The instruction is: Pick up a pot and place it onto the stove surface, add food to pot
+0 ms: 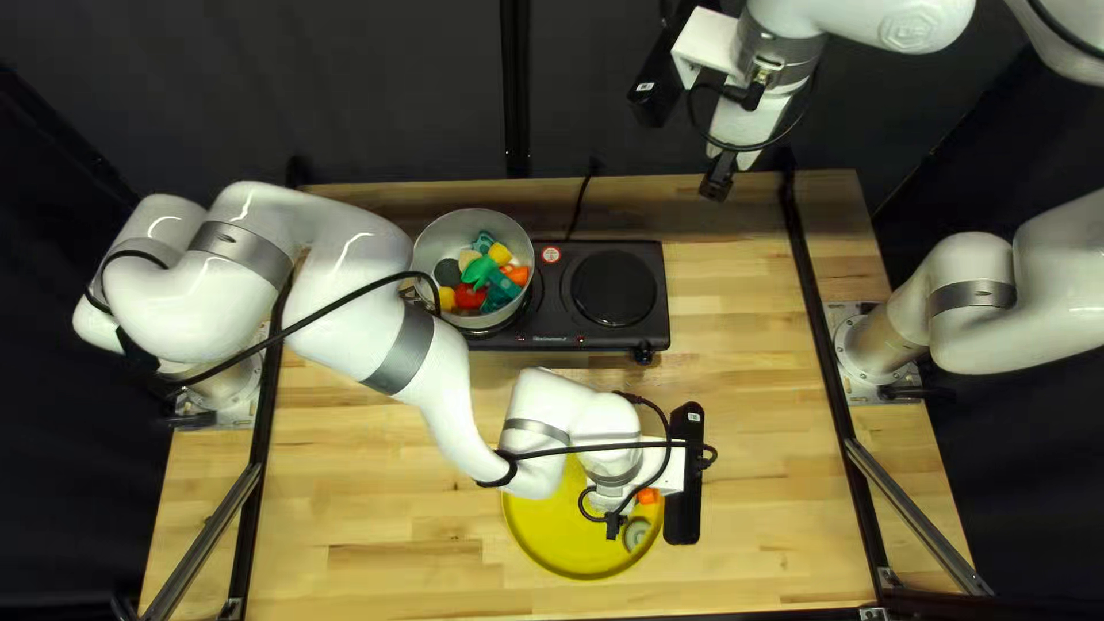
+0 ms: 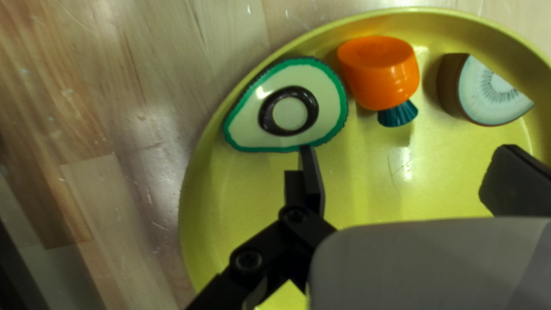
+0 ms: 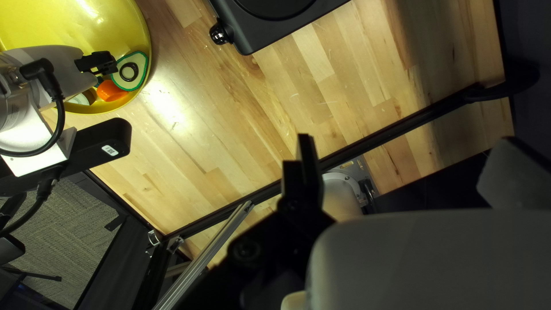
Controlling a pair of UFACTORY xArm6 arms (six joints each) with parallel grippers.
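Over the yellow plate (image 1: pixel 546 541), left gripper (image 1: pixel 613 527), jaws spread, one fingertip right by the avocado half (image 2: pixel 247 129); can't tell if touching. Orange piece with green stem (image 2: pixel 379 72) and pale slice with brown rind (image 2: pixel 493 97) also on plate, ahead of gripper. Pot (image 1: pixel 441 238) sits on left burner of black stove (image 1: pixel 550 301), mixed toy food (image 1: pixel 481 274) inside. Right gripper (image 1: pixel 718 184) raised near table's far edge, jaws wide apart.

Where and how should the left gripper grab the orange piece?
I'd come from above and grip the orange piece across its wide rounded body, not the narrower teal stem; the avocado half crowds one side, so descend carefully.
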